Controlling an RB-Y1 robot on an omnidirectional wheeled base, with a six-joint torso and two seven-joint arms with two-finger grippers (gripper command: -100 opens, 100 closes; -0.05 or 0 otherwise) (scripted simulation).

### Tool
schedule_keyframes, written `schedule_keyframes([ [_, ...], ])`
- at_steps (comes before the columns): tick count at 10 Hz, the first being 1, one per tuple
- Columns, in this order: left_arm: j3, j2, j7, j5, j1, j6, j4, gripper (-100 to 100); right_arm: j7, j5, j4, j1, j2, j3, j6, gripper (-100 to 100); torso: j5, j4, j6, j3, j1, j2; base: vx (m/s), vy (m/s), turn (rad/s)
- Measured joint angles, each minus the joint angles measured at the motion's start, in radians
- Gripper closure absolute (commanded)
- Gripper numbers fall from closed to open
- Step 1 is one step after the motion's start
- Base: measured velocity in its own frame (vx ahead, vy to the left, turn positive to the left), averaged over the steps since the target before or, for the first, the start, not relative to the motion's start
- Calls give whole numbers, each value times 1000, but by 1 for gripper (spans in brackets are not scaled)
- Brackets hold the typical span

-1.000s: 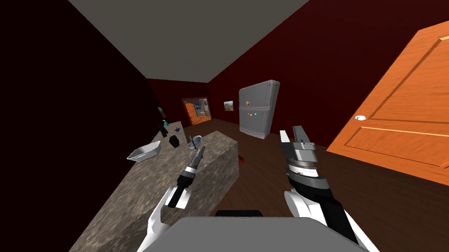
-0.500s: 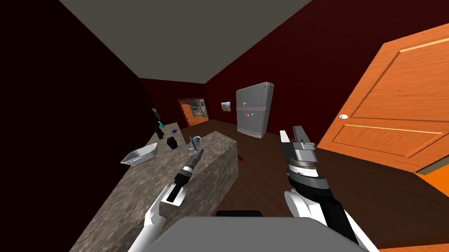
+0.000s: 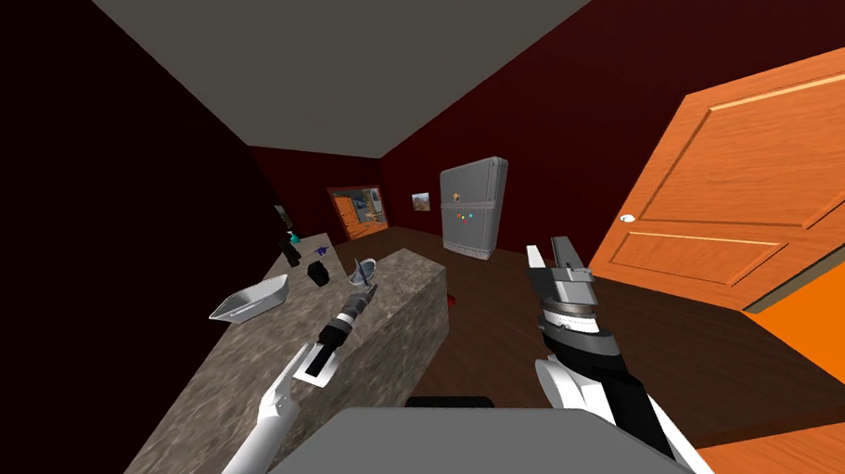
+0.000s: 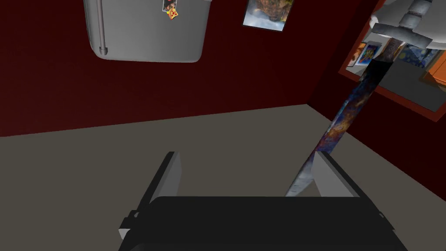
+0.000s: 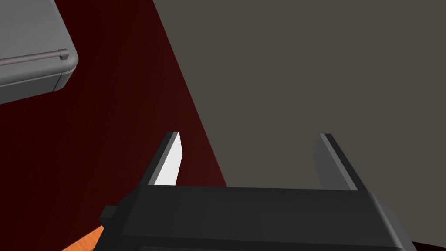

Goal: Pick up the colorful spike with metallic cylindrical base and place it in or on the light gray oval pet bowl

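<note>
Now, spike (image 4: 348, 113) axis: tip near, grey base far; the tip lies beside one finger of the left gripper (image 4: 246, 154), contact unclear.
Spike place: far right end of the counter (image 3: 236, 382), right of the pet bowl (image 3: 262, 301), apart from it.
Left gripper: fingers spread, clamping nothing.
Right gripper (image 5: 250, 136): spread, empty, right of the counter.
Count: one spike, one pet bowl, two grippers.

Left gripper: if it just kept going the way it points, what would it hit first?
Most likely the colourful spike: it slants right beside one finger of the open left gripper, so that finger would brush it. Past it stands the dark red wall; depth is unclear.
</note>
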Motion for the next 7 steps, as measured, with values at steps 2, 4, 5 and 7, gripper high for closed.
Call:
schedule_keyframes([
  [2, 19, 18, -31, -28, -13, -8, 49, -100, 0, 0, 0, 0, 0, 0, 0, 0, 0, 0, 0, -1, -1, -1, 47, 44, -79],
  [4, 39, 44, -58, -56, -29, -15, 95, -100, 0, 0, 0, 0, 0, 0, 0, 0, 0, 0, 0, -1, 0, -2, 80, 66, -85],
  [5, 52, 55, -72, -68, -33, -21, 119, -100, 0, 0, 0, 0, 0, 0, 0, 0, 0, -1, 0, -2, 0, -3, 85, 60, -72],
  [7, 66, 72, -96, -92, -48, -23, 152, -100, 0, 0, 0, 0, 0, 0, 0, 0, 0, 0, 0, -1, -3, -1, 15, 10, -15],
])
